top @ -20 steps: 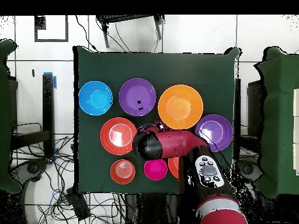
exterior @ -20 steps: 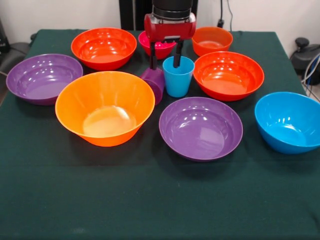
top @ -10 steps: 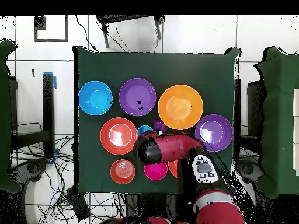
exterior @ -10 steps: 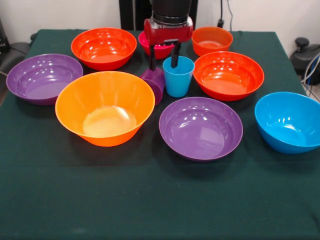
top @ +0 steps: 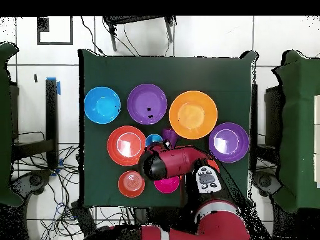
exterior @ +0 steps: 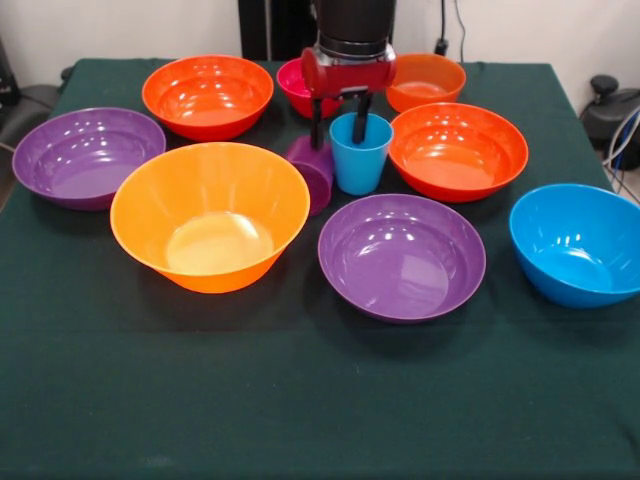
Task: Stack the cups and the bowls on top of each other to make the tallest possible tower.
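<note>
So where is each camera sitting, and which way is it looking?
Front view: it sits across the table, facing the bowls and the robot; the arm's red wrist and the pincer come down over the light blue cup.
Overhead view: it hangs above, looking straight down; the red arm reaches in from the bottom.
Both show the big orange bowl and the blue bowl.

Bare green tablecloth [exterior: 300, 400] wide across the near edge, bowls crowding the far half, light blue cup [exterior: 360, 152] hemmed between purple cup [exterior: 312, 172] and red-orange bowl [exterior: 457, 150], big orange bowl [exterior: 210, 214] touching the purple cup, narrow gaps elsewhere.
</note>
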You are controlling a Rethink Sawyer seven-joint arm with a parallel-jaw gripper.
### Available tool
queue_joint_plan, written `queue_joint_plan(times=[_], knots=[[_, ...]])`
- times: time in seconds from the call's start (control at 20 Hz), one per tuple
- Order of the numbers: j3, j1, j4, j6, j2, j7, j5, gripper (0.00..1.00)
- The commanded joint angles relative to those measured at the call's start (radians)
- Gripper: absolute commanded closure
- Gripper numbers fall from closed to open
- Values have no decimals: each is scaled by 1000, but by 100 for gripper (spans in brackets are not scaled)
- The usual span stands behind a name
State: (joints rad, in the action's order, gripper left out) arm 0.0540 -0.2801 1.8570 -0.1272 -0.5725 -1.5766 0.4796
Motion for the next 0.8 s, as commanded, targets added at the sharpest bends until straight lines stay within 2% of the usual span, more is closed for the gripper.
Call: queue_joint_plan(times=[0.05, 0.2, 0.25, 0.8], knots=[[1, 27, 46, 91, 106, -125, 62, 0], [-9, 32, 51, 107, 105, -119, 63, 0], [-11, 33, 52, 110, 104, -116, 63, 100], [48, 10, -12, -20, 83, -44, 26, 100]])
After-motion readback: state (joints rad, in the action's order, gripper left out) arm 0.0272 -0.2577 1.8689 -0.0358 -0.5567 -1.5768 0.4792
